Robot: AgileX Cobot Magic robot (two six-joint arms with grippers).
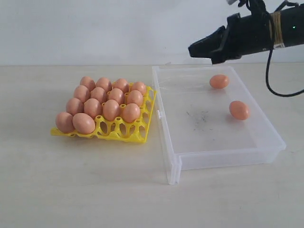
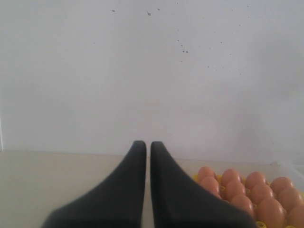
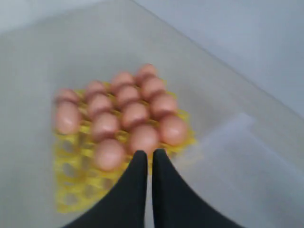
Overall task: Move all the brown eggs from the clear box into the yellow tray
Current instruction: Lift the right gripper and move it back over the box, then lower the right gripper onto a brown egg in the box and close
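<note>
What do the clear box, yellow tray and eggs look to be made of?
Clear box: likely rigid transparent plastic, glossy; the table shows through, bottom faintly scuffed.
Yellow tray: probably moulded plastic; bright even colour, open lattice.
Brown eggs: smooth matte shells; real or imitation, I cannot tell.

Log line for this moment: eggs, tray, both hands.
clear box: two brown eggs remain | yellow tray: three front cups and right-hand column empty | right hand: shut, empty, raised near box | left hand: shut, empty
</note>
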